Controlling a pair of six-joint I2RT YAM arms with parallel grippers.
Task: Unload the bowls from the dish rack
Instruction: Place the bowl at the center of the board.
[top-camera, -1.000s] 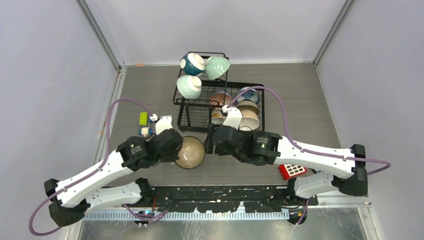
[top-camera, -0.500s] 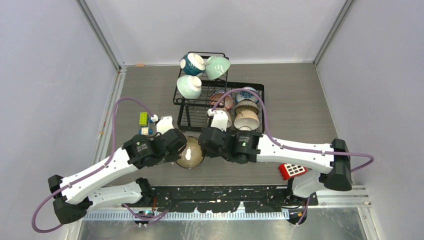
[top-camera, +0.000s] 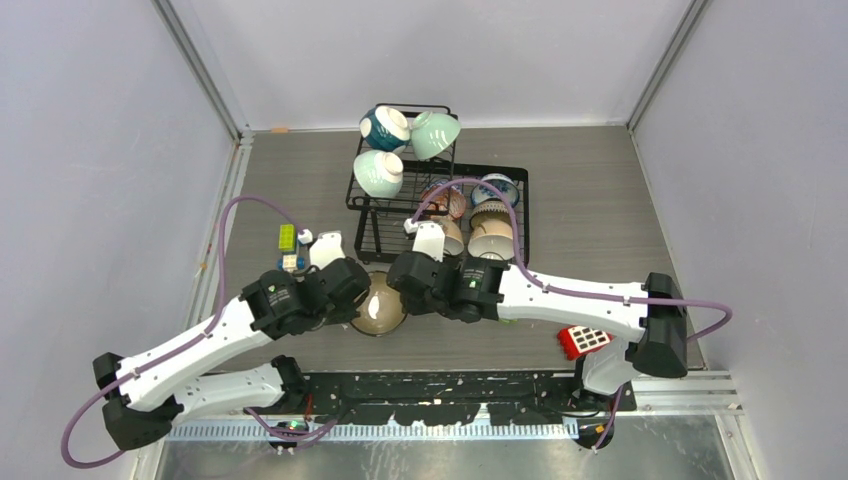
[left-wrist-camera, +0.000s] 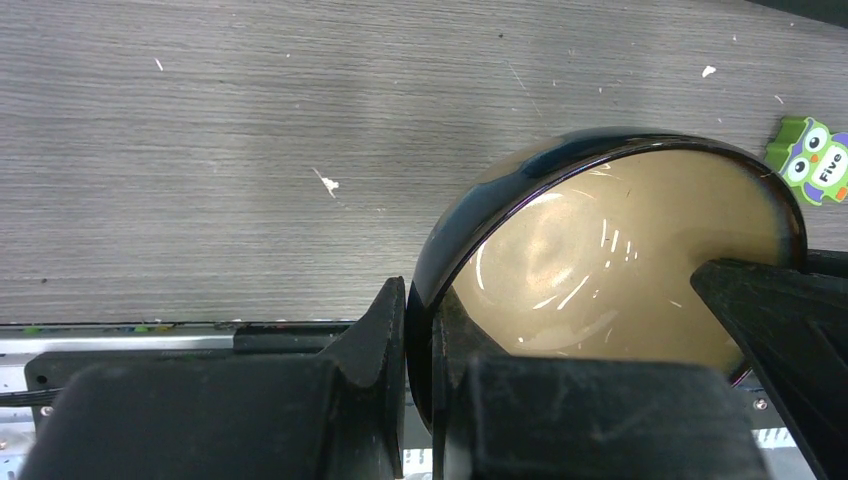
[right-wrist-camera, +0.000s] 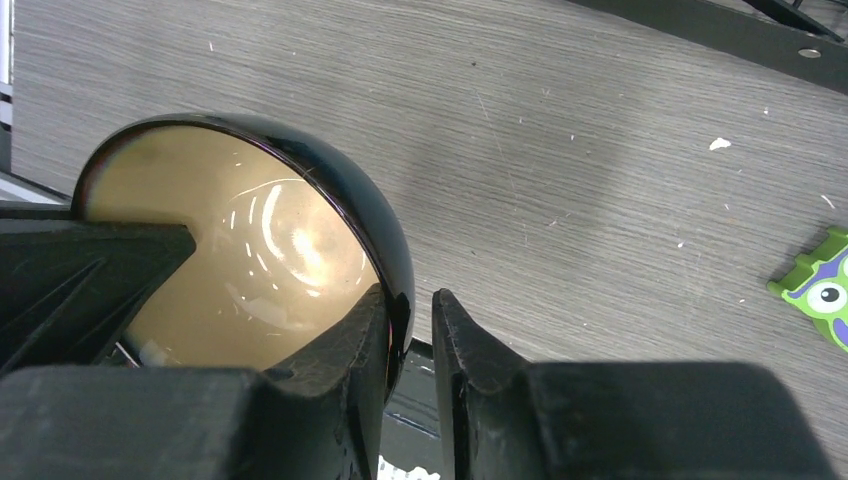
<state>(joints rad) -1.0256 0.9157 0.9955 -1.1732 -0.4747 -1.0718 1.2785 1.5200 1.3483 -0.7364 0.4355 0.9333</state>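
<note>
Right fingers (right-wrist-camera: 350, 350), newly leftward, narrow astride brown bowl (right-wrist-camera: 260, 230) rim opposite left fingers' (left-wrist-camera: 370, 330) pinch; owl block (right-wrist-camera: 820, 285) nearby.

The bowl (right-wrist-camera: 250, 230) is glossy glazed ceramic; my fingers (right-wrist-camera: 345, 345) look matt black plastic; the table (right-wrist-camera: 600, 150), matt woodgrain.

I am watching through the fixed top camera, which is looking steeply down from above and behind, from afar, taking in the whole table (top-camera: 300, 180) with the dish rack (top-camera: 385, 228) at its far side. The left wrist camera is peering along the left gripper (left-wrist-camera: 418, 300), very close to the dark bowl (left-wrist-camera: 600, 270), while the right wrist camera is facing the same bowl past the right gripper (right-wrist-camera: 410, 300) from the opposite side. Both wrist views are sharing that bowl and a green owl block (left-wrist-camera: 815, 160), and the top view is catching the bowl between the two grippers.
</note>
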